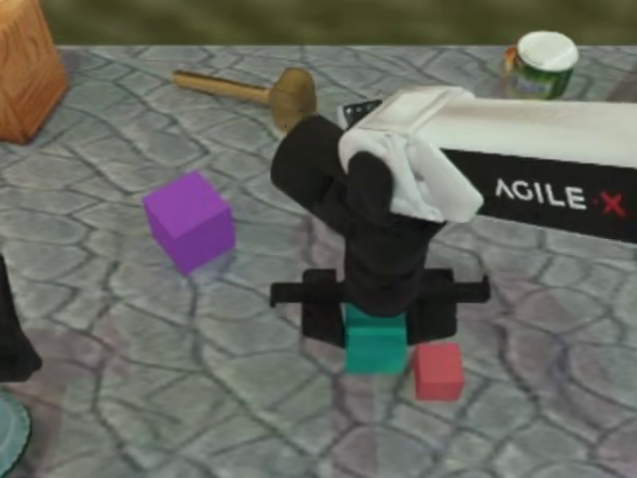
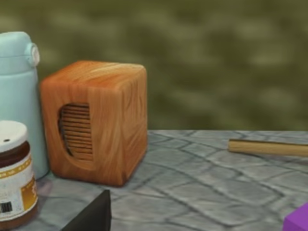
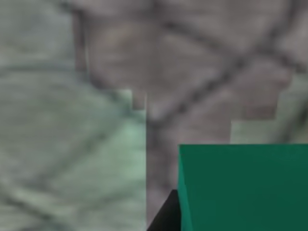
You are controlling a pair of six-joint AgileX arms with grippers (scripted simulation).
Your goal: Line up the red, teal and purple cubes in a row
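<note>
Three cubes: teal [image 1: 375, 344] under right gripper [image 1: 378, 317], grip untellable; red [image 1: 438, 370] beside; purple [image 1: 188, 220] apart. Hammer [image 1: 254, 92] behind.

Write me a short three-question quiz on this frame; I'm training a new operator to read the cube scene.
1. True or false: the purple cube touches the teal cube.
2. Which arm is over the teal cube? A) left B) right
3. Fill in: the cube nearest the teal cube, on its right in the top view, is the ___ cube.

Key
1. False. The purple cube sits apart, toward the left of the stone-patterned table.
2. B. The right gripper is at the teal cube; the left gripper is parked at the left edge.
3. Red. The red cube lies beside the teal one.
</note>
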